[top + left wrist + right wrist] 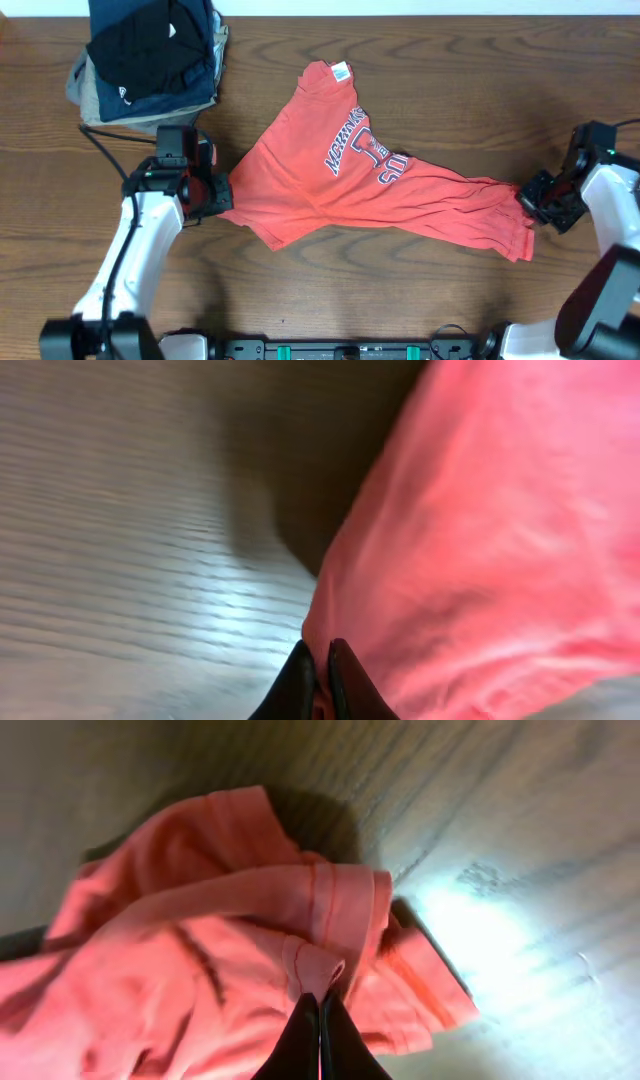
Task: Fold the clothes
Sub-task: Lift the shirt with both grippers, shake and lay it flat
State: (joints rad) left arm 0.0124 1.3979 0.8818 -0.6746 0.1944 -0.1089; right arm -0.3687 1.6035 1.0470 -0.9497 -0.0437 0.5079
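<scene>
Cloth fills both your grips: left claw (320, 665) pinches the salmon-red cotton T-shirt with navy lettering (300, 170) at one edge, right claw (320, 1012) clamps its bunched opposite end.

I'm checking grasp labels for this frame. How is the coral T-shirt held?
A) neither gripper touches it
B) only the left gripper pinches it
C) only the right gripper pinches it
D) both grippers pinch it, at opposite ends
D: each wrist view shows closed fingers on fabric, the left gripper at one edge of the T-shirt, the right gripper on bunched fabric at the other end.
</scene>
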